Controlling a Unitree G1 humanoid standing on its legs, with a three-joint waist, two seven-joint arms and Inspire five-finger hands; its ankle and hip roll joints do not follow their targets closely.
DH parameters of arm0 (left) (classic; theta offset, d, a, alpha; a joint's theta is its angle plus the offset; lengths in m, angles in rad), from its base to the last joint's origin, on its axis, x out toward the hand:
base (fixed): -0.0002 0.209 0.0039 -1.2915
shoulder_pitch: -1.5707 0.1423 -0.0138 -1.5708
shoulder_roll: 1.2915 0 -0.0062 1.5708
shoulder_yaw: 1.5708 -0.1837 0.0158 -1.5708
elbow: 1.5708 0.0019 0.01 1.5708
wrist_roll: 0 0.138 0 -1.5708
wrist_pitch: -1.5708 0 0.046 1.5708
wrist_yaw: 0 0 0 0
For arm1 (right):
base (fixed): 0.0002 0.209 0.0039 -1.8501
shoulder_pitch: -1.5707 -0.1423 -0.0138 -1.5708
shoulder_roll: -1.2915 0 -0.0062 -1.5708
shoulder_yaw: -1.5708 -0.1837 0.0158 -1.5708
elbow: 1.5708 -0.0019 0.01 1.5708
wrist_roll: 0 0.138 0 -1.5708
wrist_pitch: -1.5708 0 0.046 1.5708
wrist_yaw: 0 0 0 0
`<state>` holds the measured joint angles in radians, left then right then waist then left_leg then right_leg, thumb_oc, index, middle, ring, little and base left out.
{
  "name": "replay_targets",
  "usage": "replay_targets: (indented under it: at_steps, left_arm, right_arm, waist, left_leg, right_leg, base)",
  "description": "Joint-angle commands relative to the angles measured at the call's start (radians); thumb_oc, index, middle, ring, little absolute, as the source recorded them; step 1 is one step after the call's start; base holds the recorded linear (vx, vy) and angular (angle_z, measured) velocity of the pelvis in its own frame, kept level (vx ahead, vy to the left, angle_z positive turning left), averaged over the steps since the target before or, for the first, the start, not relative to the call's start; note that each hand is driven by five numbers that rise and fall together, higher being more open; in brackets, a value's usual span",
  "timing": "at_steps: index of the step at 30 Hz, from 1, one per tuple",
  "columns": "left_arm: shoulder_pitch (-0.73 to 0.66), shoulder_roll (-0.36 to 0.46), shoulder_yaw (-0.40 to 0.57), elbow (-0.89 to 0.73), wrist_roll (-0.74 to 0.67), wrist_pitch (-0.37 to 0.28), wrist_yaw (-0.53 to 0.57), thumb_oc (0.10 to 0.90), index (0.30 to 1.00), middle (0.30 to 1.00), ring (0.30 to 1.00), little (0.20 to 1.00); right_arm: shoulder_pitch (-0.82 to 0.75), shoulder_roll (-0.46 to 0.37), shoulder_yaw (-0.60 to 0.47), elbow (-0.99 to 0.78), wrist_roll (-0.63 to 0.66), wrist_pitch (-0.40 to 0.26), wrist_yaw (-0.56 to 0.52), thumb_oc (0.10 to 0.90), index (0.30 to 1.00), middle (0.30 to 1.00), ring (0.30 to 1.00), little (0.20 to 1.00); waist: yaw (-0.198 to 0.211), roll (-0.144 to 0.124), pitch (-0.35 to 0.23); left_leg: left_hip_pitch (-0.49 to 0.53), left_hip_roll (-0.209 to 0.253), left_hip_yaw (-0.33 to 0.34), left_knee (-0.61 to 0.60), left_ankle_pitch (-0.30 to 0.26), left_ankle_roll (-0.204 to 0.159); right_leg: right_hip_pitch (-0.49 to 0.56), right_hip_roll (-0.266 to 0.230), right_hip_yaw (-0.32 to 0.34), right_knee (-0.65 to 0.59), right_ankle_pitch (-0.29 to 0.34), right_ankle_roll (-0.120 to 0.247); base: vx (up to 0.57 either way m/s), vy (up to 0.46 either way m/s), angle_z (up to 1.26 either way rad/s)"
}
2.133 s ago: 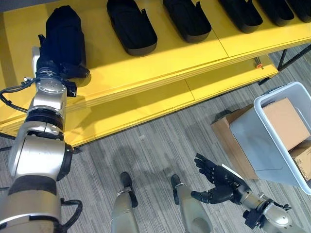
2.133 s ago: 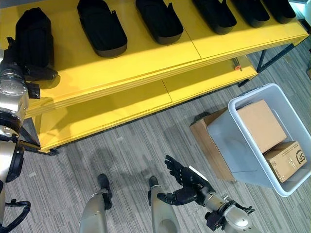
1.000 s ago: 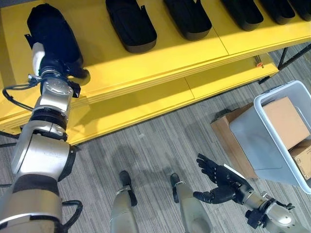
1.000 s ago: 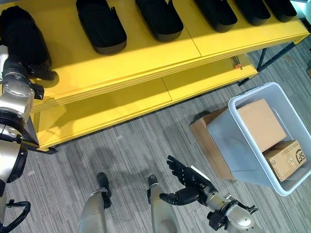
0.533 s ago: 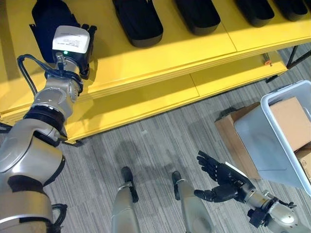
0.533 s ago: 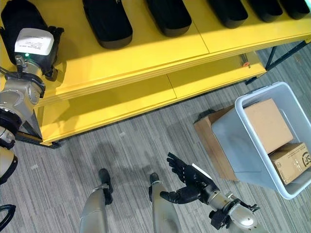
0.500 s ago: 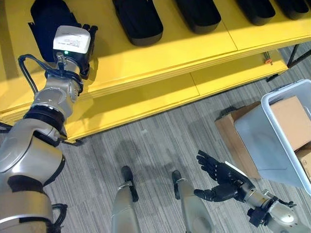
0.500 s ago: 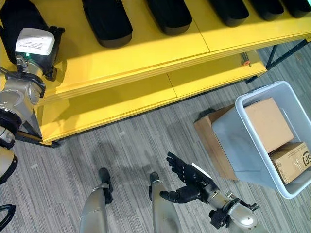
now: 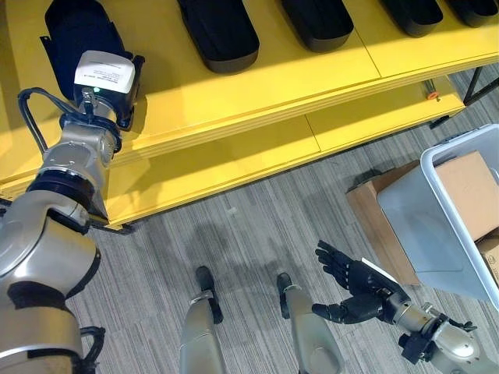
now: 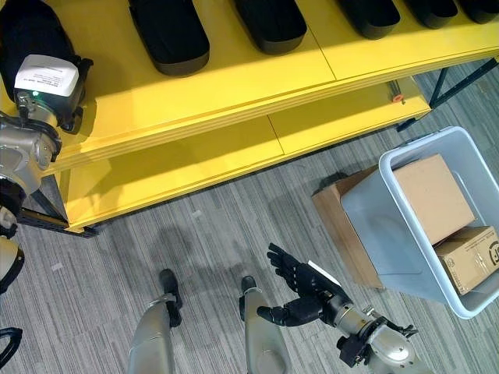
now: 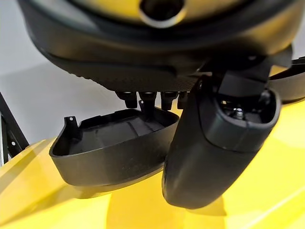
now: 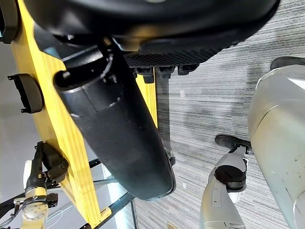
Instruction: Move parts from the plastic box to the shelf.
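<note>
We have our left robot hand (image 9: 125, 86) up at the yellow shelf (image 9: 257, 93), at the near edge of a black part (image 9: 74, 31) that lies on the top board at its left end. In the left wrist view our fingers (image 11: 147, 98) reach just over the rim of that black part (image 11: 109, 148), with the thumb beside its wall; whether they pinch it or merely touch it we cannot tell. More black parts (image 9: 220, 35) lie in a row along the same board, apart from one another. Our right robot hand (image 10: 300, 292) hangs low over the grey floor, fingers spread and empty. To its right stands the plastic box (image 10: 374, 226), upright on a carton, with cardboard boxes (image 10: 433, 199) inside.
</note>
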<state>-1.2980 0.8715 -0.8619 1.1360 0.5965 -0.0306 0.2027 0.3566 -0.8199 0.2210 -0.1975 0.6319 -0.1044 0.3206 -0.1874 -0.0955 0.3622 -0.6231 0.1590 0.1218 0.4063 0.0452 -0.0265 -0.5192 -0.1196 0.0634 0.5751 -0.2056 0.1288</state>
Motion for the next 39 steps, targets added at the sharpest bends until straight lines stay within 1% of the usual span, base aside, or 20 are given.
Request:
replay_targets:
  at_steps: [1,5,8,15,21,25,27,28,29,32,33,34,35,36,37,39]
  left_arm:
    - [-0.076,0.092,0.030,0.086,-0.029,0.030,-0.027,0.900,1.000,1.000,1.000,1.000]
    - [-0.060,0.099,0.034,0.113,-0.031,0.020,-0.042,0.900,1.000,1.000,1.000,1.000]
    - [-0.020,0.119,0.041,0.140,-0.019,0.014,-0.059,0.900,1.000,1.000,1.000,1.000]
    - [0.057,0.150,0.062,0.159,0.015,0.008,-0.077,0.900,1.000,1.000,1.000,1.000]
    - [0.084,0.165,0.070,0.155,0.023,0.004,-0.074,0.900,1.000,1.000,1.000,1.000]
    - [0.072,0.163,0.086,0.126,-0.012,-0.005,-0.031,0.900,1.000,1.000,1.000,1.000]
    - [0.043,0.157,0.074,0.087,-0.032,-0.016,0.002,0.900,1.000,1.000,1.000,1.000]
    - [0.022,0.158,0.080,0.050,-0.063,-0.031,0.037,0.900,1.000,1.000,1.000,1.000]
    - [0.022,0.159,0.079,0.050,-0.063,-0.031,0.037,0.900,1.000,1.000,1.000,1.000]
    - [-0.026,0.174,0.067,-0.127,-0.079,-0.029,0.077,0.900,1.000,1.000,1.000,1.000]
    - [-0.039,0.190,0.073,-0.223,-0.088,-0.032,0.098,0.900,1.000,1.000,1.000,1.000]
    - [-0.045,0.237,0.095,-0.409,-0.072,-0.039,0.143,0.900,1.000,1.000,1.000,1.000]
    - [-0.042,0.257,0.111,-0.480,-0.075,-0.036,0.138,0.900,1.000,1.000,1.000,1.000]
    - [-0.032,0.262,0.121,-0.489,-0.073,-0.032,0.134,0.900,1.000,1.000,1.000,1.000]
    - [-0.025,0.293,0.151,-0.587,-0.075,-0.035,0.137,0.900,1.000,1.000,1.000,1.000]
    - [0.029,0.325,0.220,-0.666,-0.061,-0.045,0.158,0.900,1.000,1.000,1.000,1.000]
  right_arm:
    - [0.018,-0.008,-0.084,-0.071,0.066,-0.052,0.034,0.900,1.000,1.000,1.000,1.000]
    - [0.018,-0.006,-0.082,-0.067,0.067,-0.046,0.040,0.900,1.000,1.000,1.000,1.000]
    - [0.017,-0.005,-0.079,-0.070,0.070,-0.043,0.047,0.900,1.000,1.000,1.000,1.000]
    - [0.015,-0.003,-0.086,-0.080,0.071,-0.044,0.049,0.900,1.000,1.000,1.000,1.000]
    - [0.006,-0.009,-0.086,-0.085,0.073,-0.049,0.048,0.900,1.000,1.000,1.000,1.000]
    - [0.000,-0.004,-0.079,-0.081,0.073,-0.060,0.041,0.900,1.000,1.000,1.000,1.000]
    - [-0.006,-0.001,-0.069,-0.074,0.078,-0.071,0.035,0.900,1.000,1.000,1.000,1.000]
    - [-0.009,0.000,-0.069,-0.071,0.081,-0.084,0.030,0.900,1.000,1.000,1.000,1.000]
    - [-0.010,0.000,-0.069,-0.070,0.081,-0.084,0.030,0.900,1.000,1.000,1.000,1.000]
    - [-0.005,0.009,-0.074,-0.064,0.070,-0.103,0.014,0.900,1.000,1.000,1.000,1.000]
    - [-0.002,0.018,-0.077,-0.060,0.063,-0.109,0.007,0.900,1.000,1.000,1.000,1.000]
    - [0.002,0.034,-0.080,-0.053,0.054,-0.120,0.001,0.900,1.000,1.000,1.000,1.000]
    - [0.000,0.037,-0.083,-0.048,0.048,-0.120,-0.002,0.900,1.000,1.000,1.000,1.000]
    - [-0.001,0.034,-0.082,-0.048,0.048,-0.120,-0.002,0.900,1.000,1.000,1.000,1.000]
    - [0.000,0.041,-0.091,-0.046,0.038,-0.119,-0.005,0.900,1.000,1.000,1.000,1.000]
    - [0.002,0.051,-0.098,-0.037,0.021,-0.115,-0.009,0.900,1.000,1.000,1.000,1.000]
  waist:
    - [0.008,0.021,-0.043]
    - [0.003,0.020,-0.047]
    - [0.001,0.019,-0.050]
    - [-0.001,0.021,-0.055]
    - [-0.004,0.024,-0.057]
    - [-0.004,0.026,-0.058]
    - [-0.003,0.029,-0.059]
    - [0.001,0.031,-0.059]
    - [0.001,0.030,-0.058]
    - [0.012,0.036,-0.056]
    - [0.018,0.038,-0.055]
    - [0.032,0.038,-0.052]
    - [0.036,0.038,-0.052]
    - [0.033,0.040,-0.051]
    - [0.041,0.041,-0.051]
    - [0.048,0.042,-0.053]
  left_leg:
    - [0.034,0.082,0.001,0.105,-0.136,-0.057]
    - [0.040,0.083,0.002,0.102,-0.137,-0.057]
    - [0.046,0.087,0.006,0.104,-0.139,-0.057]
    - [0.053,0.093,0.012,0.109,-0.142,-0.058]
    - [0.055,0.095,0.016,0.109,-0.142,-0.059]
    - [0.055,0.094,0.015,0.107,-0.142,-0.059]
    - [0.053,0.091,0.012,0.107,-0.141,-0.059]
    - [0.053,0.089,0.009,0.105,-0.140,-0.059]
    - [0.053,0.089,0.009,0.105,-0.140,-0.059]
    - [0.052,0.082,0.001,0.104,-0.142,-0.058]
    - [0.052,0.080,-0.001,0.104,-0.143,-0.058]
    - [0.052,0.076,-0.009,0.102,-0.145,-0.058]
    - [0.053,0.075,-0.012,0.101,-0.145,-0.058]
    - [0.054,0.075,-0.012,0.101,-0.145,-0.058]
    - [0.057,0.072,-0.014,0.099,-0.148,-0.058]
    - [0.062,0.069,-0.016,0.098,-0.149,-0.057]
  right_leg:
    - [-0.008,-0.039,-0.027,-0.063,0.059,-0.024]
    - [-0.005,-0.039,-0.026,-0.063,0.058,-0.023]
    - [-0.001,-0.038,-0.024,-0.061,0.056,-0.023]
    - [0.001,-0.038,-0.017,-0.059,0.054,-0.024]
    - [0.001,-0.038,-0.017,-0.056,0.051,-0.024]
    - [0.001,-0.039,-0.017,-0.055,0.052,-0.025]
    - [-0.001,-0.040,-0.020,-0.052,0.051,-0.024]
    - [-0.001,-0.041,-0.022,-0.050,0.049,-0.024]
    - [-0.001,-0.041,-0.022,-0.050,0.049,-0.024]
    - [0.002,-0.043,-0.028,-0.047,0.046,-0.025]
    - [0.005,-0.044,-0.031,-0.046,0.045,-0.025]
    - [0.011,-0.046,-0.036,-0.045,0.041,-0.025]
    - [0.013,-0.046,-0.037,-0.044,0.039,-0.026]
    - [0.014,-0.046,-0.038,-0.044,0.039,-0.026]
    - [0.019,-0.046,-0.039,-0.046,0.036,-0.027]
    - [0.025,-0.046,-0.041,-0.046,0.035,-0.029]
  base:
    - [0.00,0.000,0.00]
    - [0.00,0.000,0.00]
    - [0.01,0.006,-0.01]
    - [0.01,0.007,-0.02]
    - [0.00,0.003,-0.01]
    - [0.00,0.000,0.00]
    - [0.00,0.000,0.00]
    - [0.00,0.000,0.00]
    - [0.00,0.000,0.00]
    - [0.01,-0.010,0.01]
    - [0.01,-0.050,0.07]
    - [0.01,-0.048,0.10]
    - [0.00,-0.037,0.13]
    - [0.01,-0.013,0.15]
    - [0.01,-0.011,0.21]
    - [0.01,-0.015,0.17]
